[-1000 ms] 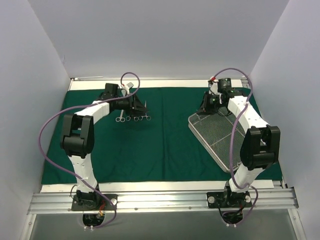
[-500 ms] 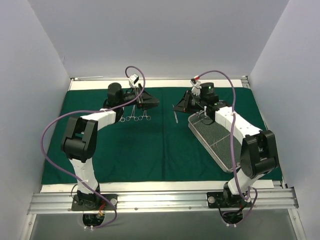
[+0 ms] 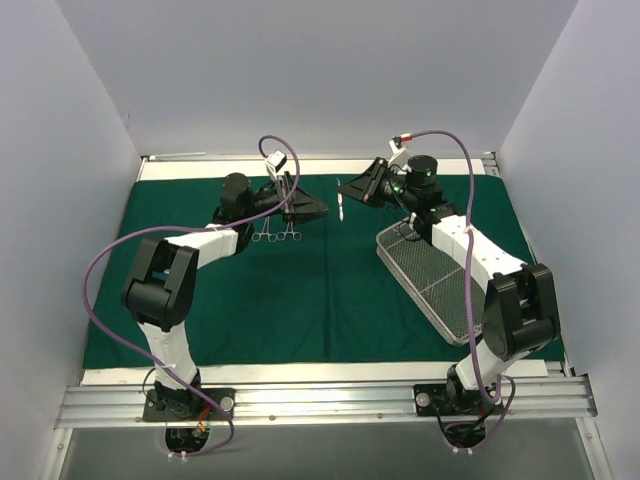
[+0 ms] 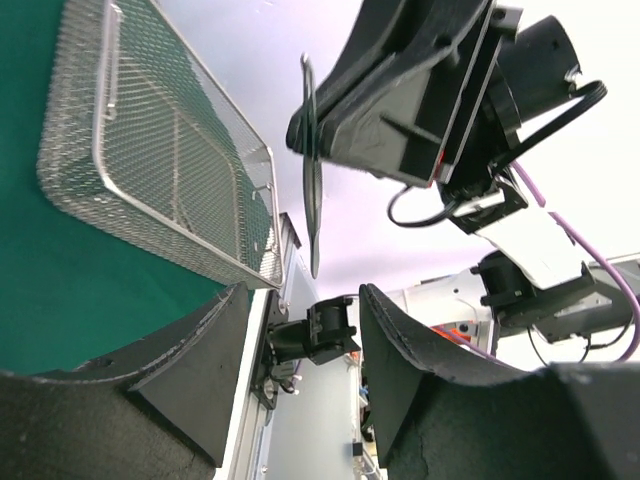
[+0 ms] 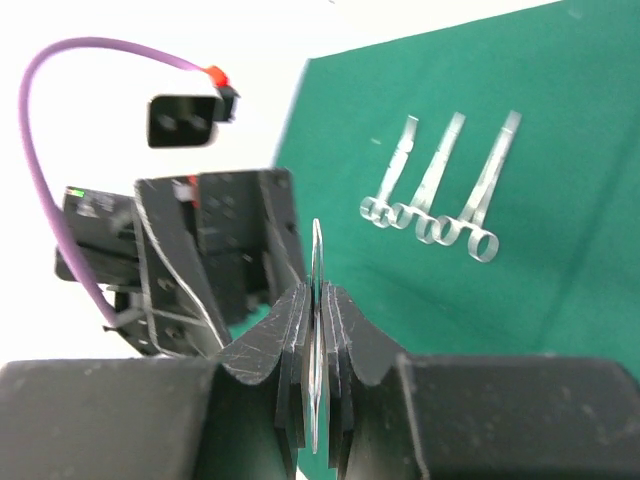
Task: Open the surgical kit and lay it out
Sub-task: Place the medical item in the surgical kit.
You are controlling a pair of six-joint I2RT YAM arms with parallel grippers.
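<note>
You have a dark green cloth wrap (image 3: pixel 300 300), a silver tray (image 3: pixel 432 268) of fine grid mesh, and shiny silver instruments (image 3: pixel 275 236). The left arm (image 3: pixel 203 238) and right arm (image 3: pixel 470 246) are white with black joints, trailing purple cables (image 5: pixel 130 49).

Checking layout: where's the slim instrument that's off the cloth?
Top view, far middle: the slim instrument is clamped in the right gripper above the cloth, facing the left gripper.

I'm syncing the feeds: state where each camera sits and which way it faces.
Top external: above, behind; looks down on dark green cloth drape; both arms show.
Left wrist: faces right hand pinching a slim silver instrument; own fingers frame.
Right wrist: faces left hand; own fingers clamp it.
Wrist views share that instrument.
</note>
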